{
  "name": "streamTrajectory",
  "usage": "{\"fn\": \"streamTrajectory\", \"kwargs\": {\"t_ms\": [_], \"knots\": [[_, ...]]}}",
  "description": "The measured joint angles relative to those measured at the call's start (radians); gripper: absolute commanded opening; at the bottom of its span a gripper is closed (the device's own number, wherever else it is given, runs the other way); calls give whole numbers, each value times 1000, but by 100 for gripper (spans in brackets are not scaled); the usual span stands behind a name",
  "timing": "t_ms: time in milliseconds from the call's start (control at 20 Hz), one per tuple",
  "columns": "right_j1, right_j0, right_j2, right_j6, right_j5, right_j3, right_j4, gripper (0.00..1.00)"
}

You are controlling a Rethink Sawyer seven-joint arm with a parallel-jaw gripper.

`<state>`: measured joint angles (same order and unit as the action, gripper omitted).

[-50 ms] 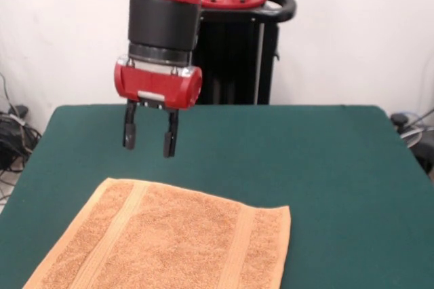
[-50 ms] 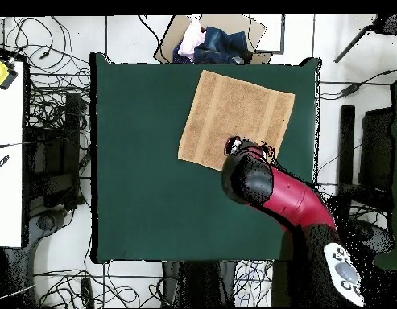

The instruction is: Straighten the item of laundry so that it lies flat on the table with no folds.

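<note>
The orange-tan towel [image 1: 169, 248] lies spread flat on the green table [image 1: 325, 167] at the front left, with two woven bands running across it; its near edge runs out of the front view. From overhead the towel [image 2: 229, 113] is a slightly turned square near the table's [image 2: 145, 185] top edge. My gripper [image 1: 150, 136] hangs open and empty above the towel, near its far edge, apart from the cloth. In the overhead view the arm [image 2: 270, 193] covers the gripper and the towel's lower corner.
A box with bundled clothes [image 2: 209, 40] stands just beyond the table's top edge in the overhead view. Cables lie on the floor around the table. A white desk [image 2: 6, 153] is at the left.
</note>
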<state>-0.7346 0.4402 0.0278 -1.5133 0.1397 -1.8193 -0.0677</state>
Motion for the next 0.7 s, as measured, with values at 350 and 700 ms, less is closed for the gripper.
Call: {"fn": "streamTrajectory", "kwargs": {"t_ms": [350,700], "knots": [[40,-7,1,0,0,0,7,100],[42,-32,0,0,0,0,7,100]]}}
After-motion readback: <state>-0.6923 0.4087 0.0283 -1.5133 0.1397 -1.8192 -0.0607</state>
